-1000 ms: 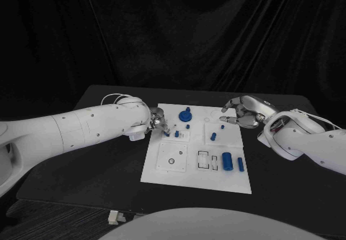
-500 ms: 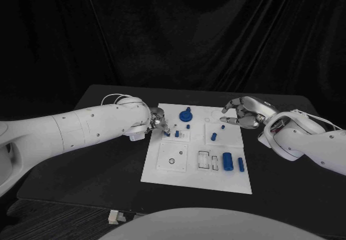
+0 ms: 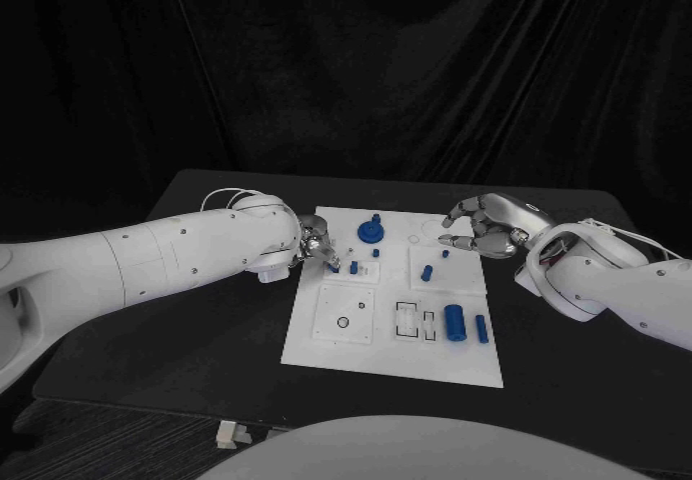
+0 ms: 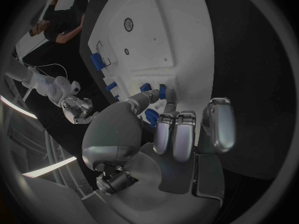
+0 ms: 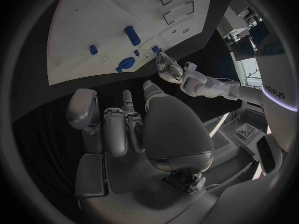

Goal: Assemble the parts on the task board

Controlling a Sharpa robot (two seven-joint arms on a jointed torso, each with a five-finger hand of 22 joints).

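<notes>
Left hand (image 3: 316, 247), silver metal with smooth rounded segments, sits at the left edge of the task board (image 3: 353, 345), far half; thumb and one finger pinch a small blue peg (image 4: 162, 91) against the board surface, remaining fingers curled side by side above it. A second short blue peg (image 3: 353, 268) stands just beside the pinched one. Left arm (image 3: 144, 260), glossy white shell, lies low across the table (image 3: 188, 340) from the left edge. Right hand (image 3: 488, 226) hovers over the board's far right corner, palm toward the board, fingers loosely curled and apart, holding nothing. Board is a flat matte white plate with shallow rectangular recesses and small round holes. Near the far edge stands a round blue disc with a central post (image 3: 372, 231). Toward the right edge, near half, a thick blue cylinder (image 3: 454, 323) lies beside a thinner blue pin (image 3: 482, 329), both smooth and lengthwise. Table is matte black.
</notes>
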